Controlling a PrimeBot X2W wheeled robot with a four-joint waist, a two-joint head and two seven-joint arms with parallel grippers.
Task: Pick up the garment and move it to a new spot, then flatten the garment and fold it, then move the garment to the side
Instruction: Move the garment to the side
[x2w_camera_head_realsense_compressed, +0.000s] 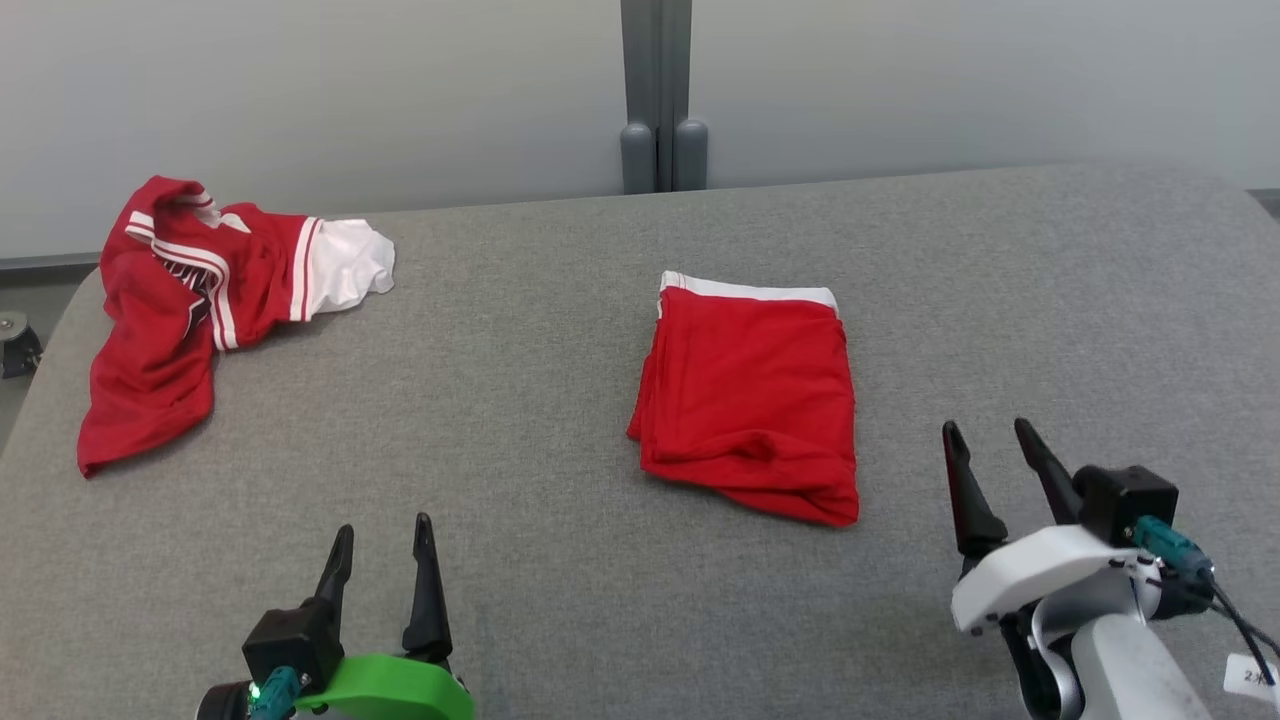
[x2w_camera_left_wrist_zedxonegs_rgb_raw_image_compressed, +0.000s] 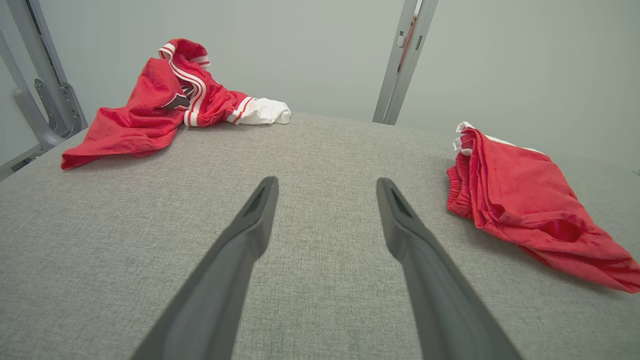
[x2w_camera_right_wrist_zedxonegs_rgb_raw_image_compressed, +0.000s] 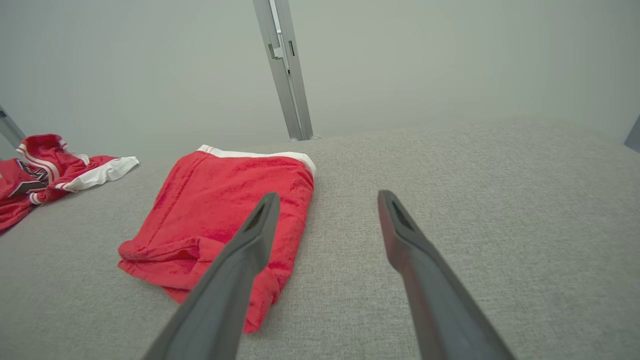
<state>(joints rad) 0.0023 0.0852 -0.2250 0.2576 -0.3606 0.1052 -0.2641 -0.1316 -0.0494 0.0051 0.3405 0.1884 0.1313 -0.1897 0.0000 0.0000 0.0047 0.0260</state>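
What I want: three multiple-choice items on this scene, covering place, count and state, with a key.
1. Where does the folded red garment lie on the grey table?
A. Far left corner.
B. Around the middle, nearer the right gripper.
C. Hanging over the near edge.
2. How many garments lie on the table?
A. One.
B. Two.
C. Three.
3. How do the grippers stand?
A. Both open, holding nothing.
B. Left shut on cloth.
C. Right shut on cloth.
Key: 1 B, it lies ahead-left of the right gripper; 2 B, the folded one plus a crumpled jersey at far left; 3 A, left gripper and right show spread fingers with nothing between.
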